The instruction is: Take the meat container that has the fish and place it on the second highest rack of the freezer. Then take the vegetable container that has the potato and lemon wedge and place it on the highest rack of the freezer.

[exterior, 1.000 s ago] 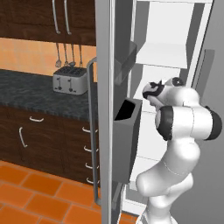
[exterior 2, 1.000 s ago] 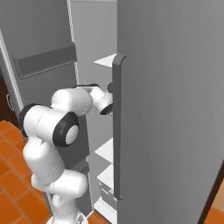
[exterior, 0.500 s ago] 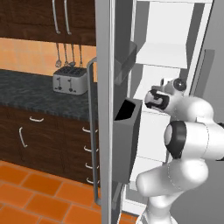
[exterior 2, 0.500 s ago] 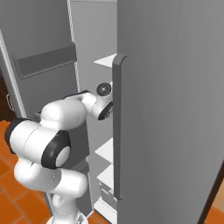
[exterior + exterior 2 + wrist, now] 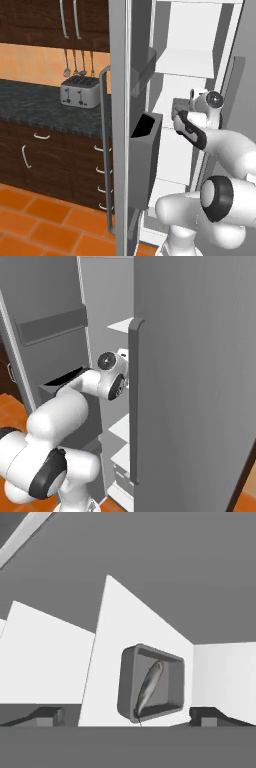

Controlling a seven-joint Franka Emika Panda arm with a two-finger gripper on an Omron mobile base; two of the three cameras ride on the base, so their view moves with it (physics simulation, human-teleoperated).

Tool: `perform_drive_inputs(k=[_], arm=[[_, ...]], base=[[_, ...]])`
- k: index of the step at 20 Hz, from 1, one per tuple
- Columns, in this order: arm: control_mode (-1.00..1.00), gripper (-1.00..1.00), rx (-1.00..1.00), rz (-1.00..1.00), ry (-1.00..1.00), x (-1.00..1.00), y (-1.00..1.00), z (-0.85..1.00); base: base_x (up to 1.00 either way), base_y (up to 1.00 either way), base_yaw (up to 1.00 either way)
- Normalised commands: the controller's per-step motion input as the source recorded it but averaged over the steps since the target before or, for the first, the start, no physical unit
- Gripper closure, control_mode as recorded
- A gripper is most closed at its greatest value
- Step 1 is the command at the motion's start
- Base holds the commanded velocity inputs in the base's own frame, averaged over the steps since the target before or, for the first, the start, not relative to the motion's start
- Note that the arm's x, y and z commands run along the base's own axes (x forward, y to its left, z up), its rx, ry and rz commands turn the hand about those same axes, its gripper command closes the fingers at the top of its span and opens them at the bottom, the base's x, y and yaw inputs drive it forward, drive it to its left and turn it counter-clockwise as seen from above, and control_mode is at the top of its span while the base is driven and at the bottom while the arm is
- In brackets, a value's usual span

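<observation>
In the hand view a grey meat container (image 5: 151,684) holding the slim silvery fish (image 5: 149,687) rests on a white shelf (image 5: 60,672) inside the freezer (image 5: 182,62), a little beyond my fingertips. My gripper (image 5: 129,718) is open and holds nothing; one dark fingertip stands on each side of the tray, clear of it. From the left base view the hand (image 5: 192,106) reaches into the white interior at a middle shelf. I cannot tell which rack this is. The vegetable container is out of view.
The open freezer door (image 5: 120,125), with its dark bin (image 5: 145,150), stands close on the arm's left. The closed grey door with its bar handle (image 5: 134,406) is on the right. A toaster (image 5: 80,91) sits on the dark counter (image 5: 35,105).
The hand has drawn back slightly out of the freezer, and the elbow has swung down and towards the base. The jaws have stayed wide, and the fish tray sits on the shelf.
</observation>
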Motion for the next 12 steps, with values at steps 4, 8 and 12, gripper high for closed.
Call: perform_drive_inputs(k=[4,8,12], arm=[[-1.00,-1.00,-0.04,0.00,-0.05,-0.47,0.43,0.58],[-1.00,-1.00,-0.01,0.00,0.00,-0.37,0.22,0.85],[-1.00,-1.00,0.00,0.00,0.01,-0.42,0.05,0.91]], base=[[0.00,0.00,0.00],[0.00,0.00,0.00],[0.00,0.00,0.00]])
